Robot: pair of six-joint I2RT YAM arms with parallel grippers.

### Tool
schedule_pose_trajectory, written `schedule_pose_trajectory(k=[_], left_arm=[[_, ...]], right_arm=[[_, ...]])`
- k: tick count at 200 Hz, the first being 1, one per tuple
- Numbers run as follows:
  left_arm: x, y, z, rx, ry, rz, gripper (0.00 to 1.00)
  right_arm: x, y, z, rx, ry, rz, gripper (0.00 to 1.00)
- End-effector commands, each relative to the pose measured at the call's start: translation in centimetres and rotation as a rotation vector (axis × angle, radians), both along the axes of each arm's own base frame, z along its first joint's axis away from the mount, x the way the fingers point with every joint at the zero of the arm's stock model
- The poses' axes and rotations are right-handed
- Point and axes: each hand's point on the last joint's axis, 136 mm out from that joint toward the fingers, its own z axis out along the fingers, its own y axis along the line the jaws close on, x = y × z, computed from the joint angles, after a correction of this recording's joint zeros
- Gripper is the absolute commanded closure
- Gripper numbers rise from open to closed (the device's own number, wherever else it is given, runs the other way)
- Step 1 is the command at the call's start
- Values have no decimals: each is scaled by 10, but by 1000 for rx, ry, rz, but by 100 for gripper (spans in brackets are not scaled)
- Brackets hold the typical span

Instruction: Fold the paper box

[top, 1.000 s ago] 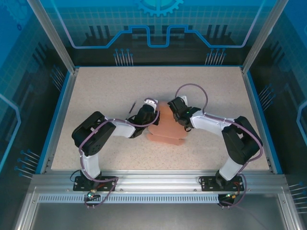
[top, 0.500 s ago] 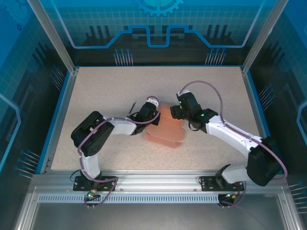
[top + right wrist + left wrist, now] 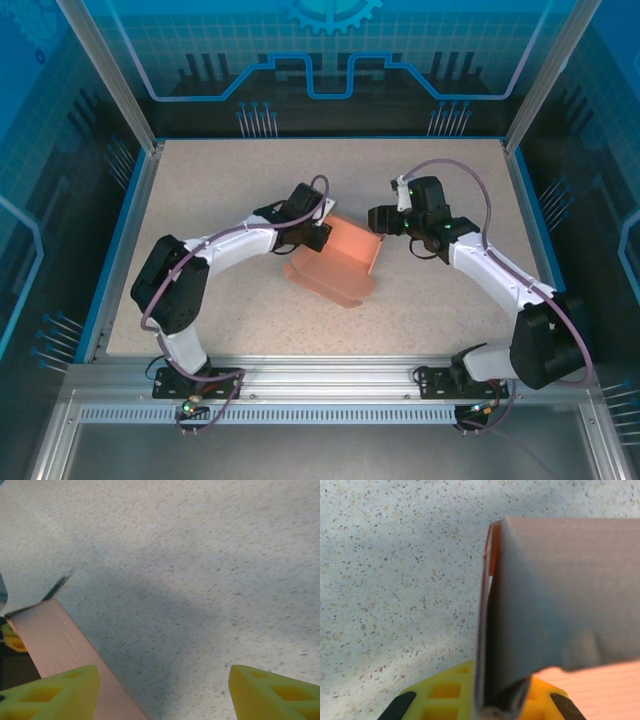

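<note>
The salmon-pink paper box lies mid-table, partly folded, with a wall standing along its far side. My left gripper is at the box's far-left corner. In the left wrist view the paper box rises as an upright card wall, and the left gripper is shut on it, with a yellow fingertip on either side. My right gripper hangs just off the box's far-right corner, apart from it. In the right wrist view the right gripper is open over bare table, and the paper box edge lies by its left finger.
The speckled table is ringed by a blue rim and glass walls. A thin dark stick tip shows beyond the box's corner in the right wrist view. Both arms reach in from the near edge.
My right gripper opened wider, let go of the box and rose. The left gripper rose and turned with the box, whose wall now stands up.
</note>
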Motion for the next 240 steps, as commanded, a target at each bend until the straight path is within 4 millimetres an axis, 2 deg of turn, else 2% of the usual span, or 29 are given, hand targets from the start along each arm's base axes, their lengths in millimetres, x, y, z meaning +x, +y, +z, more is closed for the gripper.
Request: schedule_pose_trajectory(k=[1,43,55,59,85,143,170,214,240], left_arm=[[-30,17,-20,126,182,-81,100],[-38,29,-36,282,333,-144,100],[-40,31,-39,317,370,-160,100],[-39,32,-40,331,380,-162,100],[-35,33,-49,402,434,-174,99],[-22,20,-74,543,515,-216,96],[-12,10,-78,569,517,-228,95],[-1,4,-92,606,518,-228,89],[7,-5,-88,582,484,-232,84]], right_arm=[[-3,2,-9,34,32,16,31],[-7,-18,-18,2,35,-30,31],[-7,-24,-14,4,21,-48,31],[-13,-28,-24,-4,44,-53,31],[-19,-41,-29,-9,44,-84,31],[-27,-56,-37,-30,57,-121,31],[-29,-59,-40,-30,64,-126,31],[-31,-61,-46,-30,78,-131,31],[-32,-62,-47,-29,84,-133,31]])
